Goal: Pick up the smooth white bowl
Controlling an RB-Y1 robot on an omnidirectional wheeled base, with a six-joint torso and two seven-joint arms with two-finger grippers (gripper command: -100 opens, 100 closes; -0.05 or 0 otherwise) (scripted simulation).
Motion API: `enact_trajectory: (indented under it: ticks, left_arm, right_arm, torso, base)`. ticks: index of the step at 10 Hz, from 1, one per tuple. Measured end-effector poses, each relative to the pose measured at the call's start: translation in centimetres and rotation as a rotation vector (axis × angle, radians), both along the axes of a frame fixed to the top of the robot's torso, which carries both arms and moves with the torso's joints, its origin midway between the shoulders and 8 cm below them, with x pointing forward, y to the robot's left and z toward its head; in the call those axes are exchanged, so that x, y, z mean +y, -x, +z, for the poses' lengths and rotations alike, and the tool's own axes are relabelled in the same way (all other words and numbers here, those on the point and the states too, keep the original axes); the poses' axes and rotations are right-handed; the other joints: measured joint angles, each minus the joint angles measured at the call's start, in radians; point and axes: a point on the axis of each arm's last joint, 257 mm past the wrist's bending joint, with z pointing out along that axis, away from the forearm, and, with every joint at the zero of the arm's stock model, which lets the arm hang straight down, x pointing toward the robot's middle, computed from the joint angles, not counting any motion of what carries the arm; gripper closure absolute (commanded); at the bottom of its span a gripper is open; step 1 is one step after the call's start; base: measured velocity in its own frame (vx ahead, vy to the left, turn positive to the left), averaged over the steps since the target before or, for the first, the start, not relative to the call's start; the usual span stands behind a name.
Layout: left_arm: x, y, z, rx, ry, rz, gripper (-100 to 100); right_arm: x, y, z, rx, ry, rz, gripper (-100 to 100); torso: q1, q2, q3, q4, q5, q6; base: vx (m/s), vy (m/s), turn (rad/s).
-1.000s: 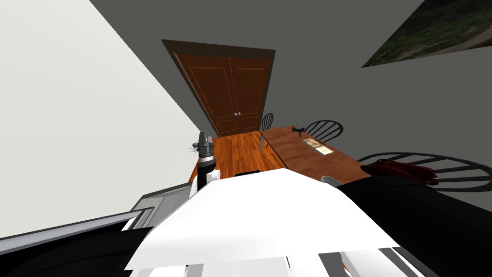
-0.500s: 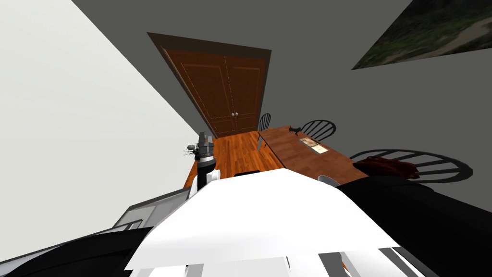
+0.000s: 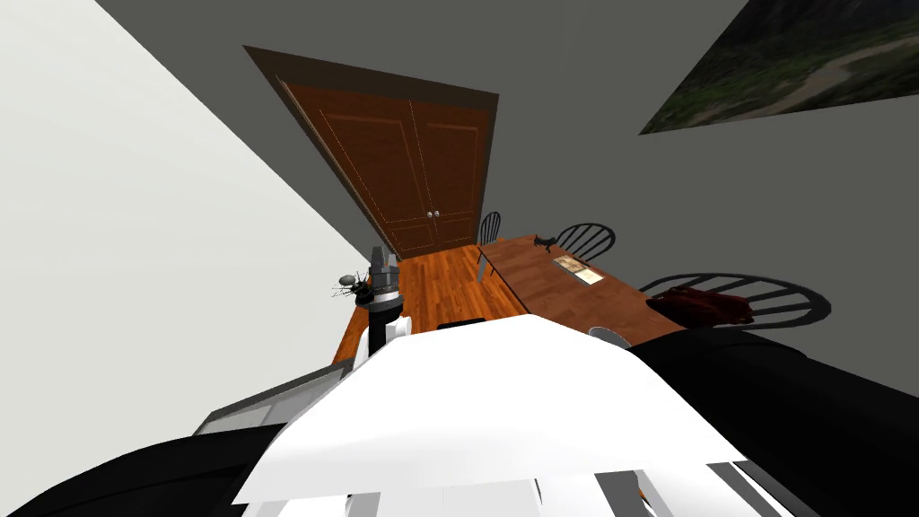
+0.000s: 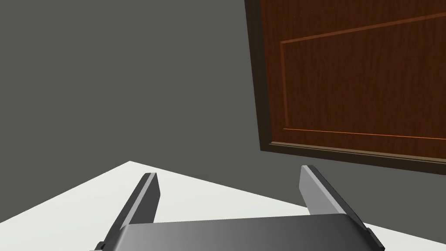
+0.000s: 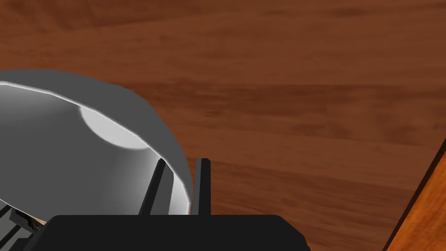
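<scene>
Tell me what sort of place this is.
Probably a dining room: a wooden table with a pale bowl at its near end, dark spindle-back chairs beside it, a wooden double door beyond.

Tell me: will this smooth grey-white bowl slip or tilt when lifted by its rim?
Probably rigid: the smooth grey-white round bowl shows no flex where the right claw pinches its rim. Glossy wall, one-sided grip: it may slip or swing down.

Bowl (image 5: pixel 78 144): smooth, light grey, soft sheen inside. Table (image 5: pixel 283 87): brown wood, visible grain, matt. Door (image 3: pixel 404 170), upper centre in head view: darker panelled wood. Floor (image 3: pixel 449 287): orange wood planks.
</scene>
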Motion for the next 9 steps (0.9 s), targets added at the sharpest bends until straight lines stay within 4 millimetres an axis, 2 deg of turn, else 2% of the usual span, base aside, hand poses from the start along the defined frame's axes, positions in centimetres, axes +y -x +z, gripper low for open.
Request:
enact_trajectory:
  ticks: [1,2,3,5,7,9]
  left_arm:
    - [0.0,0.0,0.0,0.0,0.0,0.0,0]
    - [0.0,0.0,0.0,0.0,0.0,0.0,0]
    - [0.0,0.0,0.0,0.0,0.0,0.0,0]
    - [0.0,0.0,0.0,0.0,0.0,0.0,0]
    - [0.0,0.0,0.0,0.0,0.0,0.0,0]
    - [0.0,0.0,0.0,0.0,0.0,0.0,0]
  right_arm:
    - [0.0,0.0,0.0,0.013,0.007,0.024,100]
    - [0.9,-0.4,-0.3,-0.005,-0.011,0.02,100]
    - [1.7,-1.0,-0.4,-0.025,-0.027,0.016,100]
    - [1.8,-1.3,-0.2,-0.018,-0.023,0.048,100]
    - [2.6,-1.4,-0.4,-0.021,-0.031,0.067,100]
    - [3.2,-2.2,0.0,-0.041,-0.041,0.074,100]
  torso:
    - [0.0,0.001,0.001,0.0,0.0,0.001]
    - [-0.002,-0.001,-0.001,-0.001,-0.003,0.004]
    - [-0.003,-0.002,-0.002,-0.001,-0.004,0.002]
    - [-0.003,0.001,0.0,0.0,-0.003,0.001]
    - [-0.005,0.001,0.0,-0.001,-0.005,0.005]
    - [-0.005,-0.001,-0.001,-0.001,-0.005,0.001]
  base:
    - [0.073,-0.031,-0.311]
    - [0.094,-0.029,-0.223]
    - [0.047,-0.015,0.028]
    - [0.004,-0.009,0.032]
    - [0.077,-0.04,-0.24]
    - [0.033,-0.007,0.005]
